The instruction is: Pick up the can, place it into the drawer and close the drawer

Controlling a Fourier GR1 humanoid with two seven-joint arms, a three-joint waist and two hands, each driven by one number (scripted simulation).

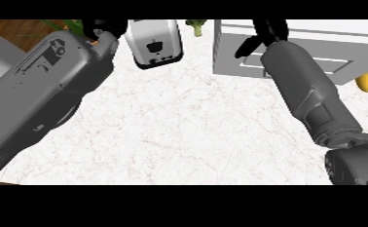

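Note:
The drawer (229, 50) is a white box with a grey front at the back right of the counter, standing open. My right hand (267, 32) hangs over its left part, at the view's top edge, with one black finger (245, 47) stretched down to the left and nothing visible in its hold. My right forearm (310, 90) covers the middle of the drawer. No can shows anywhere. My left hand (106, 27) is at the top left, mostly cut off by the view's edge, beyond the broad grey left forearm (50, 82).
A silver and black toaster-like appliance (154, 43) stands at the back between the two arms. A green broccoli (195, 26) lies to the right of it. Something yellow (363, 82) peeks in at the right edge. The white marble counter (187, 133) fills the middle.

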